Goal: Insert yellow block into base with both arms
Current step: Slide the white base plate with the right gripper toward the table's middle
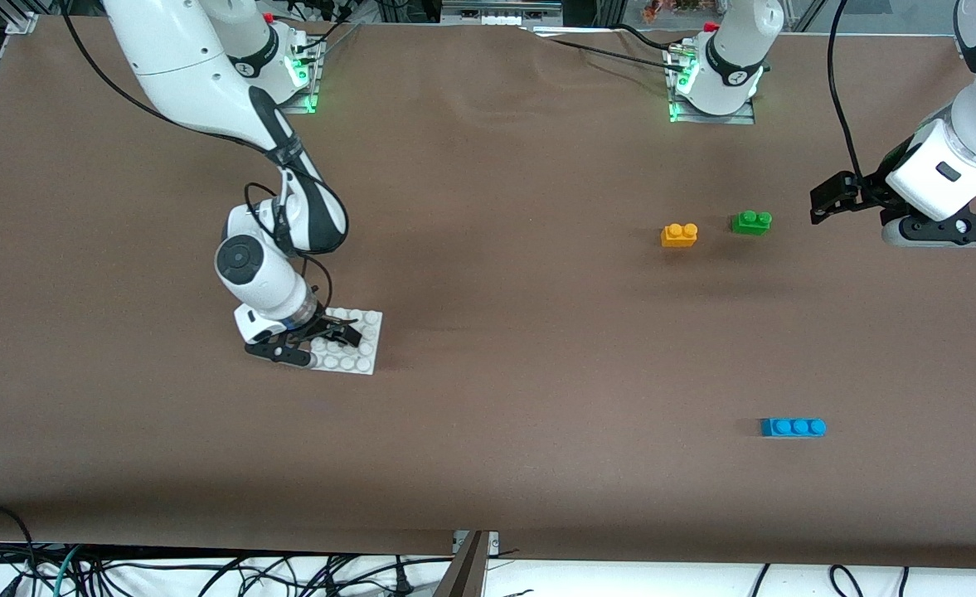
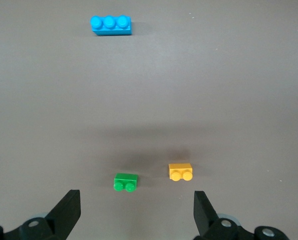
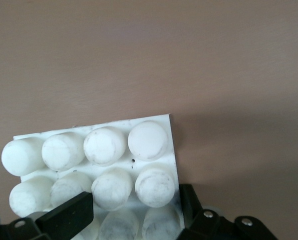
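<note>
- Front view: a small orange-yellow two-stud plastic brick, the yellow block, was recorded on the brown table just beside a green two-stud brick, toward the left arm's end. A blue three-stud brick lay nearer the camera. The flat white studded square plate, the base, was pinned at the right arm's end by the right gripper.
- Left wrist view: the left gripper was noted spread fully wide, empty, above both small bricks; the green brick risked being taken or nudged, given their closeness.
- Right wrist view: the right gripper's jaws were closed around a stud row at the base's edge; slippage was judged possible under insertion pressure.
</note>
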